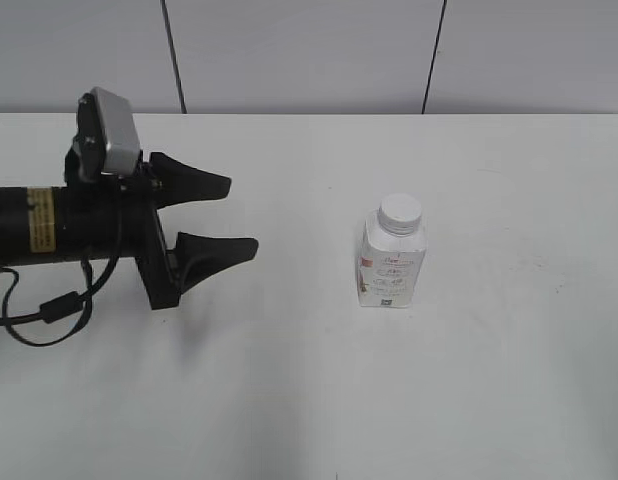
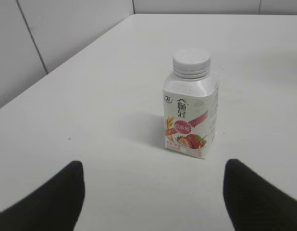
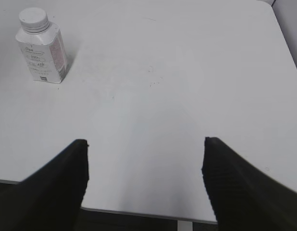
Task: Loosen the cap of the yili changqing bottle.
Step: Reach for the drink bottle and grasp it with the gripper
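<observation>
The yili changqing bottle (image 1: 392, 262) stands upright on the white table, right of the middle. It is a small squarish white bottle with red print, and its ribbed white cap (image 1: 400, 212) sits on the neck. My left gripper (image 1: 241, 214) is open and empty, pointing at the bottle from the left, well apart from it. In the left wrist view the bottle (image 2: 189, 118) and cap (image 2: 191, 61) stand ahead of the open jaws (image 2: 153, 185). In the right wrist view the open, empty right gripper (image 3: 144, 166) is over the table's near edge, and the bottle (image 3: 42, 50) is far off at upper left.
The white table (image 1: 509, 380) reaches back to a grey panelled wall (image 1: 309, 50). The left arm with its black cable (image 1: 49, 310) lies over the table's left side. The table's front edge (image 3: 139, 211) shows below the right gripper.
</observation>
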